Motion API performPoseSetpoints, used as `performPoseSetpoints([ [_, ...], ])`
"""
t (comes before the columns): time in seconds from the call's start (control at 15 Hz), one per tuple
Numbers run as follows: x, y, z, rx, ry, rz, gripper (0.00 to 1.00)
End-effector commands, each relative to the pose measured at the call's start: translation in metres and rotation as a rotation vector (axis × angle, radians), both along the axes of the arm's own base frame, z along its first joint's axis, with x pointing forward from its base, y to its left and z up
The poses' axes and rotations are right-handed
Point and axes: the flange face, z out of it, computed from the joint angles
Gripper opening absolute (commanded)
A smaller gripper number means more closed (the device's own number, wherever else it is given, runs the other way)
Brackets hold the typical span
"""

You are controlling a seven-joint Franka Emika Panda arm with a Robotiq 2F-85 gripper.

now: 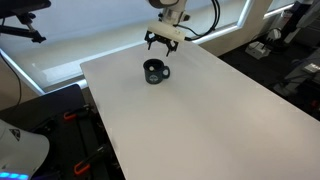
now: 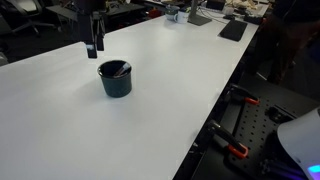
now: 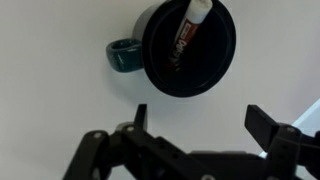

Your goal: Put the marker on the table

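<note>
A dark round mug (image 1: 155,71) stands on the white table (image 1: 210,120) near its far end; it also shows in the other exterior view (image 2: 115,78) and in the wrist view (image 3: 188,48). The marker (image 3: 187,36), reddish-brown with a white end, leans inside the mug; a reddish line across the mug's mouth shows in an exterior view (image 2: 115,70). My gripper (image 1: 163,39) hangs above and just behind the mug, seen also in the other exterior view (image 2: 93,44). In the wrist view its fingers (image 3: 200,118) are spread wide and empty, beside the mug.
The table's far edge runs close behind the mug, with a bright window strip (image 1: 60,50) beyond. Desks with keyboards and clutter (image 2: 215,15) stand past the table's end. Clamps and cables lie at the table's side (image 2: 240,130).
</note>
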Motion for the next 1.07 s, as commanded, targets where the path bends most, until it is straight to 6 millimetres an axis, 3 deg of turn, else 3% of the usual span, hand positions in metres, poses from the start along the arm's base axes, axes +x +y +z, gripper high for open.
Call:
performPoseSetpoints([
  [0.0, 0.002, 0.026, 0.006, -0.001, 0.016, 0.012, 1.00],
  [0.93, -0.046, 0.066, -0.001, 0.032, 0.052, 0.005, 1.00],
  [1.0, -0.031, 0.064, -0.011, 0.041, 0.062, 0.036, 1.00],
])
